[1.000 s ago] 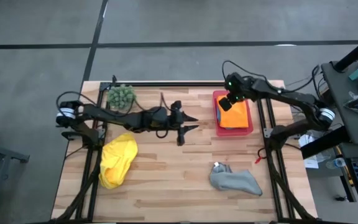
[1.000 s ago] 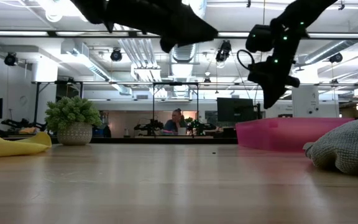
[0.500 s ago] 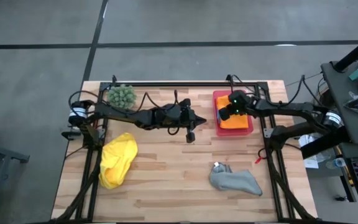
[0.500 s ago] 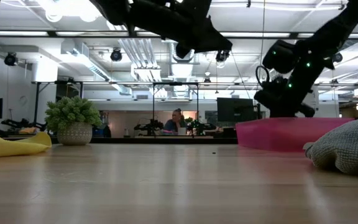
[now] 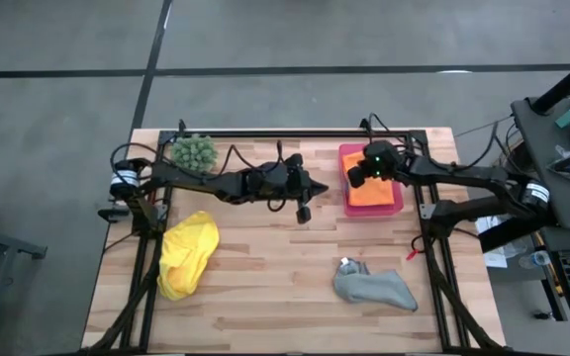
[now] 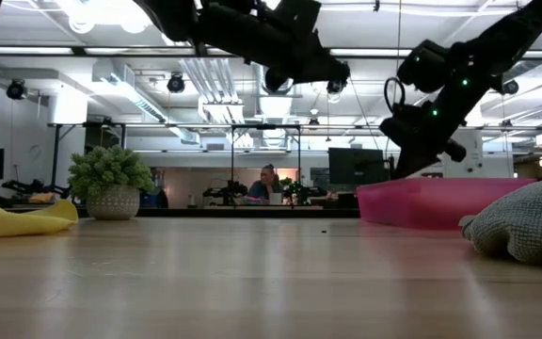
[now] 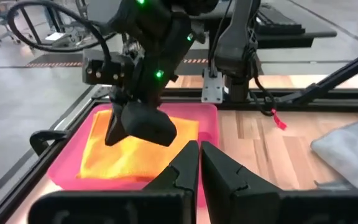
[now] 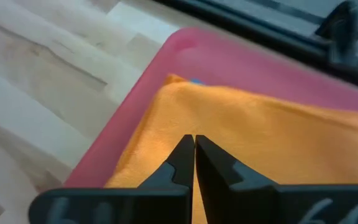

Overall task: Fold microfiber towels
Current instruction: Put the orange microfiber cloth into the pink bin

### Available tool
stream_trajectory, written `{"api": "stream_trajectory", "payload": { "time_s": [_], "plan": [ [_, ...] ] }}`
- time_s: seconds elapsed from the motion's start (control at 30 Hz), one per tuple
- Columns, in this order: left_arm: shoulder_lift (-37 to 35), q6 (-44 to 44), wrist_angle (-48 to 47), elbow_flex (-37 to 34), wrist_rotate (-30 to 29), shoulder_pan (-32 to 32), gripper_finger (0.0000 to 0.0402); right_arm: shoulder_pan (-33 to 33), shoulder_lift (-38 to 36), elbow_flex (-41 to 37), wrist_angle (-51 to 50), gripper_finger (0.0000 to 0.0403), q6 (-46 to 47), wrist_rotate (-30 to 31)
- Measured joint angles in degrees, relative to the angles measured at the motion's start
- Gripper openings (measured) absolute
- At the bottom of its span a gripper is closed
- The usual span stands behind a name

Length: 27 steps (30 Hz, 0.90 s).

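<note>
An orange towel [image 5: 376,193] lies folded in the pink tray [image 5: 348,208] at the far right; a sliver of a blue towel [image 8: 196,81] shows under it. A crumpled yellow towel [image 5: 186,255] lies at the near left and a grey towel [image 5: 374,288] at the near right, both on the wood. My right gripper [image 5: 358,178] is shut and slants down over the orange towel's [image 7: 123,155] left part. My left gripper [image 5: 315,188] is shut on nothing, in the air at mid-table just left of the tray [image 7: 73,180]. My right gripper's shut fingers [image 7: 138,127] point down at the orange towel [image 8: 260,130] near its left edge. I cannot tell whether they touch the cloth or stand just above it. The towel lies flat in the tray.
A spiky green plant [image 5: 193,150] in a pot stands at the far left corner. Black frame rails run along the table's left, right and far sides. Bare wood lies between the yellow and grey towels. A person sits far off in the room behind [image 6: 269,181].
My left gripper has gone toward the table's right edge, nearer the tray, and has shut. My right gripper has come down over the tray and tipped further downward toward the orange towel. The towels have stayed where they were.
</note>
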Motion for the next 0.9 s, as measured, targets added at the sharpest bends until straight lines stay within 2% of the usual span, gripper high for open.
{"api": "stream_trajectory", "payload": {
  "time_s": [0.1,0.23,0.4,0.6,0.9],
  "plan": [
    [1.6,-1.2,-0.7,0.9,0.1,0.7,0.0000,0.0,-0.9,2.6,-4.6,0.0008,-0.8,1.6],
    [6.0,-1.5,-2.5,6.0,1.0,1.1,0.0000,-0.4,-0.9,5.7,-9.4,0.0009,-1.7,1.5],
    [13.5,-1.5,-8.1,15.8,3.6,1.6,0.0000,-1.3,-0.6,9.3,-14.4,0.0009,-3.1,1.5],
    [21.7,-1.5,-14.6,27.1,3.9,3.0,0.0000,-2.9,-1.1,11.6,-17.7,0.0009,-4.2,1.1],
    [30.7,-1.5,-12.9,34.9,4.0,4.3,0.0000,-6.8,-0.9,11.4,-20.4,0.0009,-3.0,-2.0]
  ]
}}
